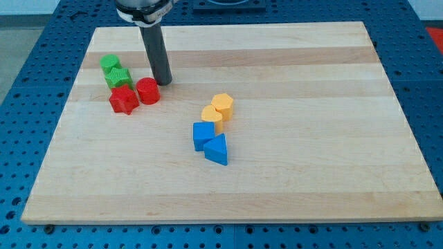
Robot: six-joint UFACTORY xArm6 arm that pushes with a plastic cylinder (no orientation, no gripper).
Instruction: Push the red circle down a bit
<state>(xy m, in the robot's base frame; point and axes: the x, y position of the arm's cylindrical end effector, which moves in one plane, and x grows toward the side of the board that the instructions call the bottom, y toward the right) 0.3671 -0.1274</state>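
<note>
The red circle (147, 90) lies on the wooden board (297, 173) at the view's upper left. A red star-shaped block (123, 99) touches it on its left. My tip (165, 82) stands just to the upper right of the red circle, very close to its edge. The dark rod rises from there toward the view's top.
Two green blocks (114, 70) sit just above the red star. Two yellow blocks (218, 111) lie near the board's middle, with a blue block (203, 134) and a blue triangular block (217, 149) right below them.
</note>
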